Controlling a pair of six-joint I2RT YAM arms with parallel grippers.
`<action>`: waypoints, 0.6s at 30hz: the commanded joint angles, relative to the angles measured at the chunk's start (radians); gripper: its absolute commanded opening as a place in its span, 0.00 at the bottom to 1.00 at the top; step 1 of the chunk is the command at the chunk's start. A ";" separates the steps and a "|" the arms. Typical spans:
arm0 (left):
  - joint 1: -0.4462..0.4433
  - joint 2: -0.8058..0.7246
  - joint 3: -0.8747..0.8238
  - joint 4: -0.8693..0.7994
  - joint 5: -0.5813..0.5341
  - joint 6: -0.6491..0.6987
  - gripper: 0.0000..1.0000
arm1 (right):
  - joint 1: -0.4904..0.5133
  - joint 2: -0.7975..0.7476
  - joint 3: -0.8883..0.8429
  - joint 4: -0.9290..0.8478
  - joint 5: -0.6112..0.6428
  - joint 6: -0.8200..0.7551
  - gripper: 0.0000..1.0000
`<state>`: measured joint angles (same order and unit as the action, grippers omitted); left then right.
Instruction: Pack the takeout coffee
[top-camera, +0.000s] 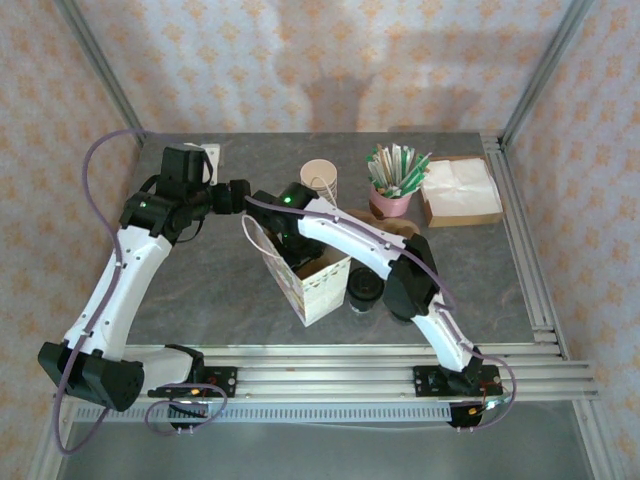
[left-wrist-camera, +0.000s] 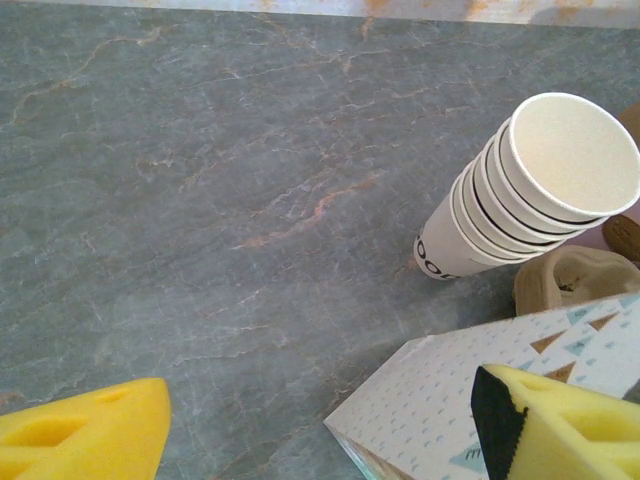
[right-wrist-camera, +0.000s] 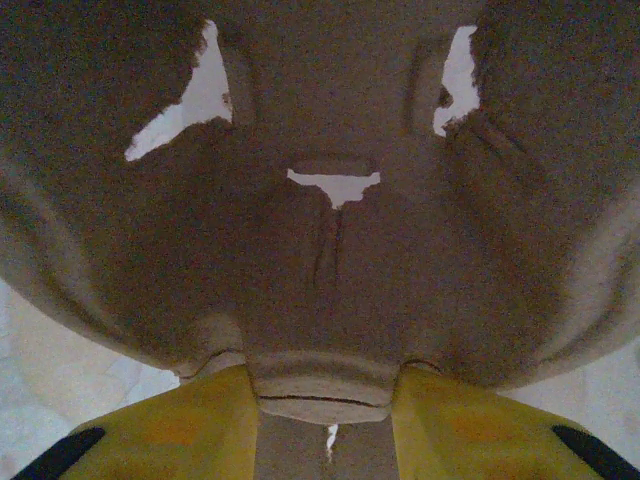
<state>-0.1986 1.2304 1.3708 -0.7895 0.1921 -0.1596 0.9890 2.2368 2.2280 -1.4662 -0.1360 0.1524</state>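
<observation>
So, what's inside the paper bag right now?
The right end effector reaches into the paper bag, gripping a brown pulp cup carrier. The carrier covers the bag's bottom, so anything beneath cannot be seen.

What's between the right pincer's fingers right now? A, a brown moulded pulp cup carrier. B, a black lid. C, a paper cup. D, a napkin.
A: in the right wrist view the rim of the carrier sits pinched in the right pincer, a yellow finger on each side.
</observation>
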 joint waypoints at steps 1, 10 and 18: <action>-0.033 -0.032 -0.010 0.026 0.105 -0.014 0.80 | -0.004 0.052 -0.026 0.026 0.001 -0.021 0.39; -0.044 -0.031 -0.026 0.030 0.096 -0.027 0.80 | -0.006 0.036 -0.063 0.092 -0.020 0.003 0.46; -0.059 -0.032 -0.021 0.012 0.081 -0.020 0.80 | -0.006 0.005 -0.104 0.143 -0.005 0.023 0.53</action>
<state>-0.2031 1.2236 1.3472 -0.7910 0.1764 -0.1604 0.9730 2.2559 2.1487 -1.3750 -0.1547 0.1673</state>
